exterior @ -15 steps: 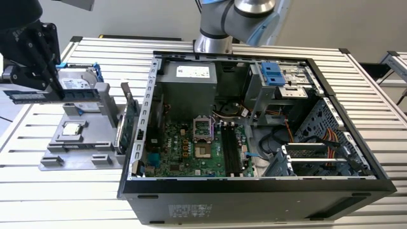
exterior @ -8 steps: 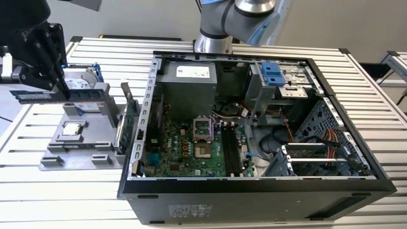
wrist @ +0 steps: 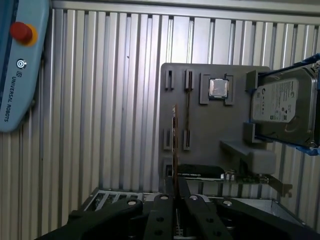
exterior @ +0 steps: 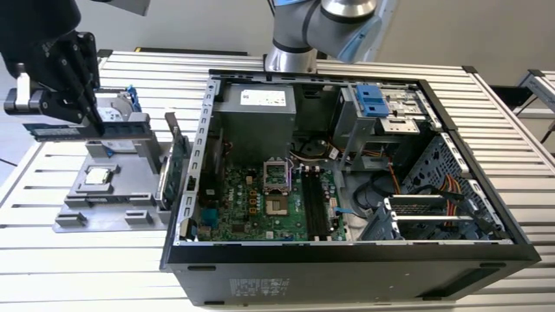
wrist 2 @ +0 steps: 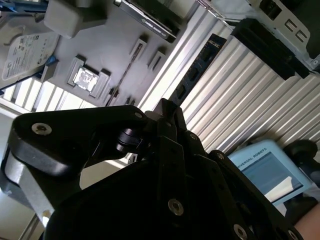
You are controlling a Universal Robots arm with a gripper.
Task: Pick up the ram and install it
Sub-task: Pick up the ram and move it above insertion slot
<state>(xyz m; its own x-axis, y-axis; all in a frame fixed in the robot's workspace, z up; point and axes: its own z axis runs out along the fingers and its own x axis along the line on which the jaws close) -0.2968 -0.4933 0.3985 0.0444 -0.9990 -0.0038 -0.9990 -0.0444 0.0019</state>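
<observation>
A: Since the ram (exterior: 52, 132) is what counts, where is it?

B: Up in the gripper (exterior: 91, 125), at the exterior view's left, outside the case (exterior: 347, 252). It lies level and sticks out on both sides of the fingers.

A: So the jaws are closed on it?

B: Yes, pinched narrow on the stick. In the first wrist view the ram (wrist: 174, 142) shows edge-on, a thin strip running out from between the fingertips. In the second wrist view its dark face with the chips (wrist 2: 197, 70) runs away from the gripper (wrist 2: 167, 112).

A: What is around it?

B: A grey fixture (exterior: 104, 209) on the slatted table (exterior: 78, 260). The ram hangs above it, near a hard drive (wrist: 282, 100) in a blue frame. A CPU (exterior: 98, 175) sits in a pocket of the fixture. A card (exterior: 176, 172) stands on edge at the side nearest the case.

A: And the case?

B: It lies open, well apart from the ram. The motherboard (exterior: 251, 201) shows inside, with long black slots (exterior: 316, 205) beside the socket. A blue pendant (wrist: 15, 75) lies on the table in the first wrist view.
</observation>
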